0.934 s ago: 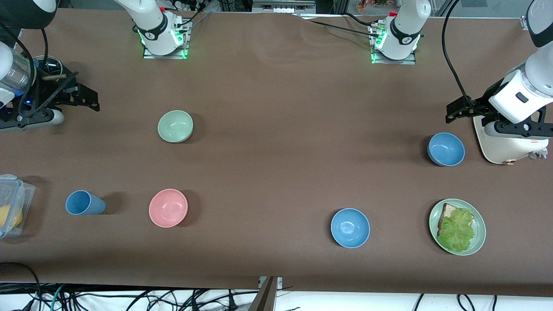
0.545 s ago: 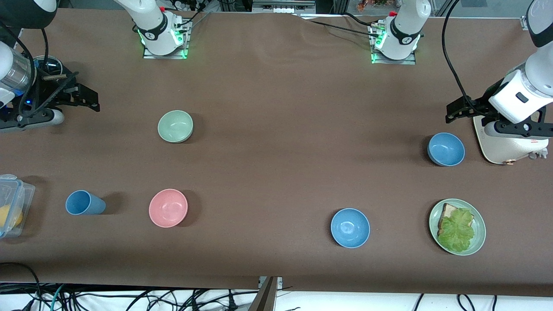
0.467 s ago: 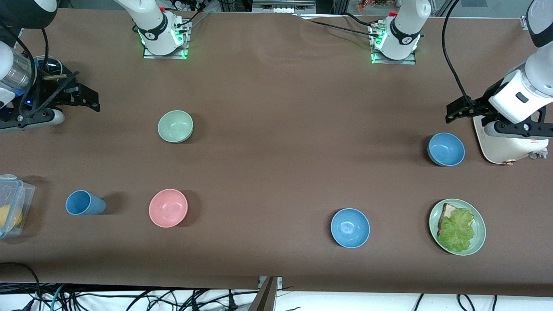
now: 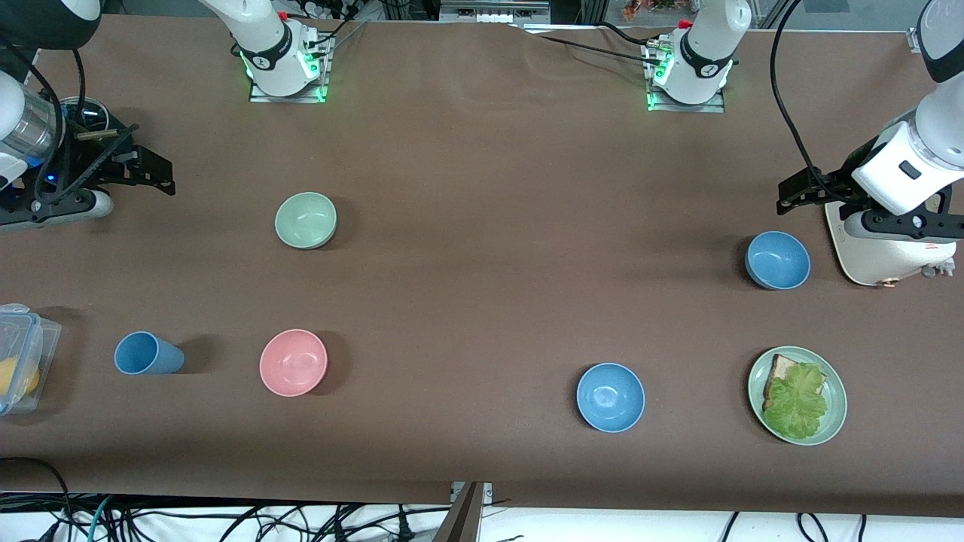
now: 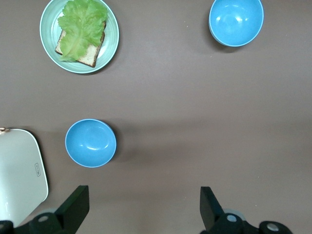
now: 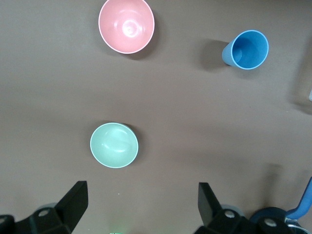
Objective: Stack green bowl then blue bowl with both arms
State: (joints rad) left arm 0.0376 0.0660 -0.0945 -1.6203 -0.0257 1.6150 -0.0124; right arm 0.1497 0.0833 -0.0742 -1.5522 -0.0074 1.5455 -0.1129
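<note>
The green bowl (image 4: 306, 220) sits upright on the brown table toward the right arm's end; it also shows in the right wrist view (image 6: 114, 145). One blue bowl (image 4: 778, 260) sits toward the left arm's end, the other blue bowl (image 4: 611, 397) nearer the front camera. Both show in the left wrist view, the first (image 5: 90, 143) and the second (image 5: 236, 22). My right gripper (image 4: 147, 162) hangs open and empty over the right arm's end of the table (image 6: 140, 202). My left gripper (image 4: 821, 181) hangs open and empty over the left arm's end (image 5: 141, 207), apart from the first blue bowl.
A pink bowl (image 4: 293, 362) and a blue cup (image 4: 147, 354) stand nearer the front camera than the green bowl. A green plate (image 4: 836, 420) holds a lettuce sandwich. A white flat device (image 4: 881, 256) lies beside the first blue bowl. A clear plastic box (image 4: 30, 331) sits at the right arm's end.
</note>
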